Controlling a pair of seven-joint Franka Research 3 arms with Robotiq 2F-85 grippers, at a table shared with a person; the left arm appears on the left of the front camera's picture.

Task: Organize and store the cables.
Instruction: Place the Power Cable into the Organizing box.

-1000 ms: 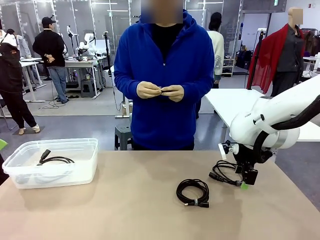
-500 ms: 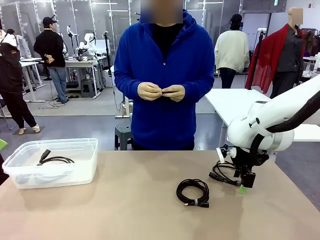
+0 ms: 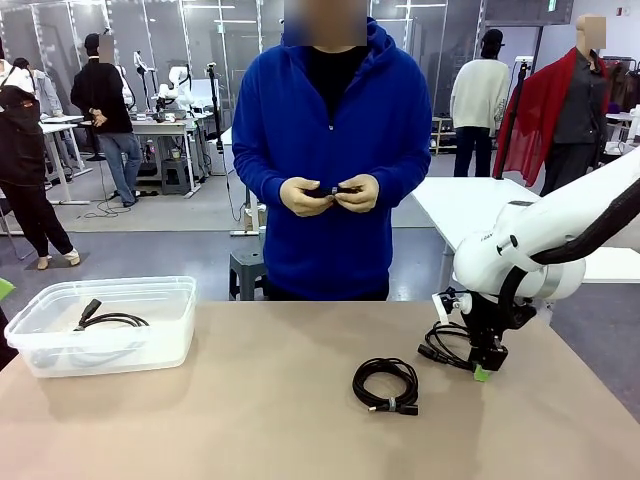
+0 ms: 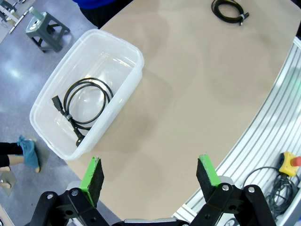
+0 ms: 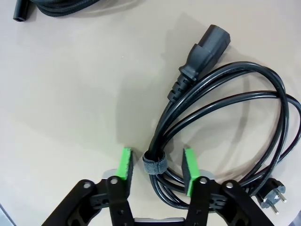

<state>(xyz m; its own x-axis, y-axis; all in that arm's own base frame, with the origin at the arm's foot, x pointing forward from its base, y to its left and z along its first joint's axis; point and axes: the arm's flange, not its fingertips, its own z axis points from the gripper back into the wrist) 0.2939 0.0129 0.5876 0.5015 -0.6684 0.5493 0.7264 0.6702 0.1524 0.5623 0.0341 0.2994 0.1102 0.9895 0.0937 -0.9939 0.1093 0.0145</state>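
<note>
At your far left, the tub (image 3: pixel 150 345) sits on the table (image 3: pixel 250 410): clear, soft-cornered plastic, with the tub coil (image 3: pixel 118 320) lying flat on its floor, a thin glossy black cord in a round loop with one plug end pointing up and to the left. Your left gripper (image 4: pixel 150 175) hangs above that end of the table, pads spread wide and holding nothing.

Moving right, the middle coil (image 3: pixel 385 404) lies alone on the bare tabletop, tightly wound, with a tie at its near edge. Behind it the person's hands (image 3: pixel 330 195) pinch something small and dark at chest height; you cannot make out what it is.

Farther right, the right coil (image 5: pixel 176 92) is thicker, smooth rubbery cord bound by a grey fabric strap (image 5: pixel 154 163). It has a chunky ribbed socket plug (image 5: pixel 209 40) and a two-pin plug (image 5: pixel 272 195) at the frame's lower edge. Your right gripper (image 5: pixel 156 160) is down at the table with its green pads (image 5: pixel 125 162) either side of the strapped bundle; a gap shows on each side, so nothing is pinched. In the front view, the arm hides part of this coil.

Underneath, the table is tan, matte and smooth. Beyond it you see grey floor, white tables and people standing farther off.
</note>
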